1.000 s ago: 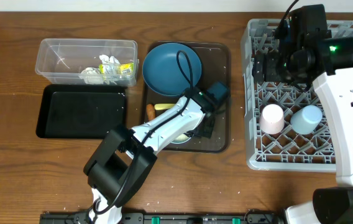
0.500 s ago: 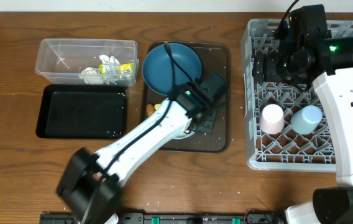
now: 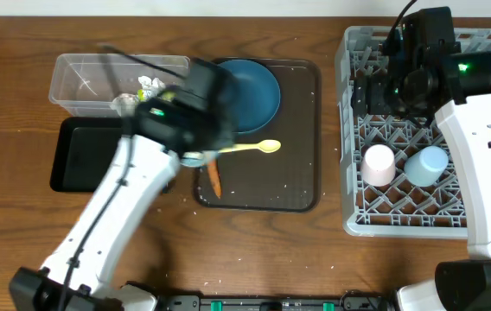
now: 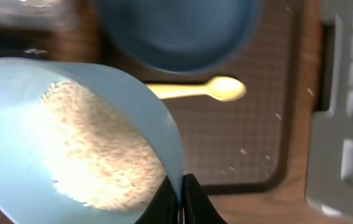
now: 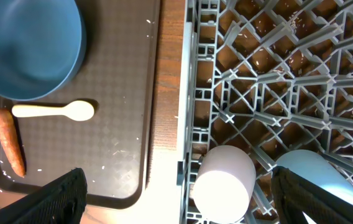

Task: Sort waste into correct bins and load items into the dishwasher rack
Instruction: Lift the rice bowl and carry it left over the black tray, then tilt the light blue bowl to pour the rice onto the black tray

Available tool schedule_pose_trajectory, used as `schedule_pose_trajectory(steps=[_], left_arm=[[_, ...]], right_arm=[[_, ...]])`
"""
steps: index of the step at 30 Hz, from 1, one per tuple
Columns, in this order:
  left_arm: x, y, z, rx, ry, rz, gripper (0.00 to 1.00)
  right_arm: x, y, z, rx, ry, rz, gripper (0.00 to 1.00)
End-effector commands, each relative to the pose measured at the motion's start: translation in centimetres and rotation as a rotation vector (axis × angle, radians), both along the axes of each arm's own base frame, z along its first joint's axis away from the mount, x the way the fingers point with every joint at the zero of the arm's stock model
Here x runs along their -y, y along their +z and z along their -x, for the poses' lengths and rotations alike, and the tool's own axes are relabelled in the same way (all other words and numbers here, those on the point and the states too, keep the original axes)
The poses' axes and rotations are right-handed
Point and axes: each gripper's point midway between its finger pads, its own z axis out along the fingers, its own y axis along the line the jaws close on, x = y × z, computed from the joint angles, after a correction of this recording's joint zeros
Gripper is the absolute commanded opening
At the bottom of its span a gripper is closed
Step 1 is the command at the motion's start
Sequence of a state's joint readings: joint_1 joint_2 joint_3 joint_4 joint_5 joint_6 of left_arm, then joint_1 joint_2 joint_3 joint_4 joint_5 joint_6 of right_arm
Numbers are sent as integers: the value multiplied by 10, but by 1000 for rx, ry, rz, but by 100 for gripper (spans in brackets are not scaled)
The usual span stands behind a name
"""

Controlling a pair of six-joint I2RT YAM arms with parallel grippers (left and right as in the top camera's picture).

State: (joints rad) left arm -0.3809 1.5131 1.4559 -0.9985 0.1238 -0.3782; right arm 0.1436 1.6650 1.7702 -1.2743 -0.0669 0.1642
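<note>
My left gripper (image 4: 179, 200) is shut on the rim of the light blue bowl (image 4: 15, 124), which holds white rice (image 4: 96, 149). In the overhead view a sliver of the bowl (image 3: 192, 159) shows under my arm, above the gap between the black tray (image 3: 86, 160) and the brown tray (image 3: 302, 130). The dark blue plate (image 3: 250, 91), pale yellow spoon (image 3: 252, 147) and carrot (image 3: 214, 178) lie on the brown tray. The clear tub (image 3: 98, 78) holds paper scraps (image 3: 147, 85). My right gripper (image 5: 186, 205) is open and empty above the left edge of the rack (image 3: 487, 207), over the pink cup (image 3: 378, 164) and light blue cup (image 3: 425, 164).
Rice grains are scattered on the brown tray (image 5: 120, 93) and the wood table. The right wrist view also shows the plate (image 5: 27, 43), spoon (image 5: 55, 111), carrot (image 5: 9, 143) and both cups (image 5: 223, 183) (image 5: 310, 180) in the rack (image 5: 276, 81).
My left arm has lifted the bowl off the brown tray and swung left toward the bins, uncovering the spoon and the carrot. The right arm has not moved.
</note>
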Motion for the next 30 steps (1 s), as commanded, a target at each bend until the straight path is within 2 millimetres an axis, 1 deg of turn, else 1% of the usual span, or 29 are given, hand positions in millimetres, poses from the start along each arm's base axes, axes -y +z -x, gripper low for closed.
schedule_pose_trajectory(steps=[1,6,10,14,19,24,27,30], left_arm=[[-25,10,-10,-7,-4,98,6],[-72,12,-25,-13,64,232,6],[-97,10,-31,-28,79,378,6],[-121,1,-36,-58,111,511,6],[-143,-11,-41,-77,135,692,6],[-160,-13,-47,-61,160,889,6],[-170,-16,-48,-70,205,969,6],[-179,-21,-46,-92,247,1008,6]], right_arm=[[4,-2,1,-5,-5,13,92],[4,-2,1,-5,-5,13,92],[4,-2,1,-5,-5,13,92],[4,-2,1,-5,-5,13,92],[4,-2,1,-4,-5,13,92],[4,-2,1,-4,-5,13,92],[4,-2,1,-4,-5,13,92],[4,-2,1,-4,-5,13,92]])
